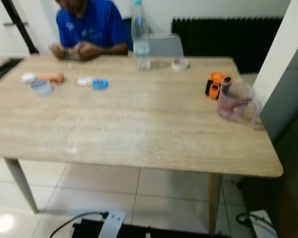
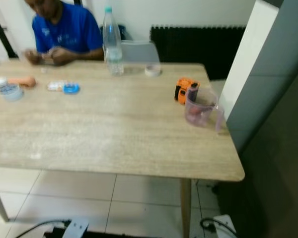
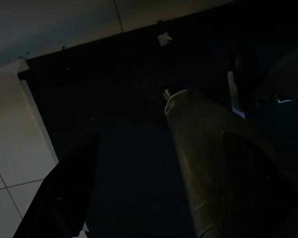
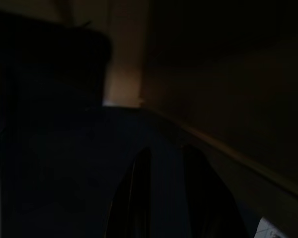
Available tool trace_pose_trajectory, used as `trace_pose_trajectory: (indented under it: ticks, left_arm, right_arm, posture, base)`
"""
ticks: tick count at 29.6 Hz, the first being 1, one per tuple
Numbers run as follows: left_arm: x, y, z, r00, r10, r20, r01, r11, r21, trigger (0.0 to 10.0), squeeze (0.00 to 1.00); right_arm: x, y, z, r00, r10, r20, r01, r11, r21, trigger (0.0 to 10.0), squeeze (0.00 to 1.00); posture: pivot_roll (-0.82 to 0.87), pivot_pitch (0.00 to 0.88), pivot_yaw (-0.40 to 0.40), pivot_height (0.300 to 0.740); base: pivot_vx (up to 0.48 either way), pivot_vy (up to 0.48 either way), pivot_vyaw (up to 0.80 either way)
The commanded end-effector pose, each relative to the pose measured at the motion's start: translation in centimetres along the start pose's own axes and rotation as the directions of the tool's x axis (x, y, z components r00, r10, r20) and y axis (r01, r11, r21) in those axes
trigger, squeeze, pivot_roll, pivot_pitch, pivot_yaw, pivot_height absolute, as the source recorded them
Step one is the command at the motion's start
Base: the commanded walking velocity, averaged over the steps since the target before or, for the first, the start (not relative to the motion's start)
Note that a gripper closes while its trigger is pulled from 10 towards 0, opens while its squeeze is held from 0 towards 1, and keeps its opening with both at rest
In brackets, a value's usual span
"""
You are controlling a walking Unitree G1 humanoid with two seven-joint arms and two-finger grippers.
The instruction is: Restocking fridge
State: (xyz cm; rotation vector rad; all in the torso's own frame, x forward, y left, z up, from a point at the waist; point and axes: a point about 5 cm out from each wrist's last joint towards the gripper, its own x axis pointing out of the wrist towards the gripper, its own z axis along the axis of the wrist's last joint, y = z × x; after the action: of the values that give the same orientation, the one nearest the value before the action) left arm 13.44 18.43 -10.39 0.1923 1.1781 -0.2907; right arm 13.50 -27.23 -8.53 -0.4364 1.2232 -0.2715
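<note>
Two head views show your likely stock, a clear water bottle, standing upright at the far edge of the wooden table, just beside a small tape roll and near a seated person; toward the table's right end an orange tool touches a pink measuring jug, with the grey fridge door just beyond that corner. Judge the hazard here: a tall bottle so far across the table could tip on a long reach, and the person's hands lie near it. Left wrist view: the left gripper hangs over dark flooring and pale tiles, its fingers spread apart, well away from the bottle. Right wrist view: the right gripper hangs in deep shade, its two fingers lying close together, holding nothing you can make out.
</note>
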Motion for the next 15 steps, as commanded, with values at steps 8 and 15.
trace_pose_trajectory:
  ticks: [8, 15]
  left_arm:
    - [0.0, 0.1, -0.3, 1.0, 0.008, -0.01, -0.008, 1.0, 0.002, 10.0, 0.0]
    - [0.0, 0.1, -0.3, 1.0, 0.009, -0.008, -0.009, 1.0, 0.003, 10.0, 0.0]
  right_arm:
    - [-0.2, 0.4, -1.2, 0.988, -0.123, -0.095, 0.143, 0.958, 0.25, 10.0, 0.0]
    - [-0.4, 0.7, -1.7, 0.97, -0.177, -0.169, 0.234, 0.87, 0.435, 10.0, 0.0]
  posture:
    - [-0.02, 0.0, 0.006, 0.74]
    - [-0.02, 0.0, 0.006, 0.74]
  base:
    - [0.0, 0.0, 0.0]
    - [0.0, 0.0, 0.0]
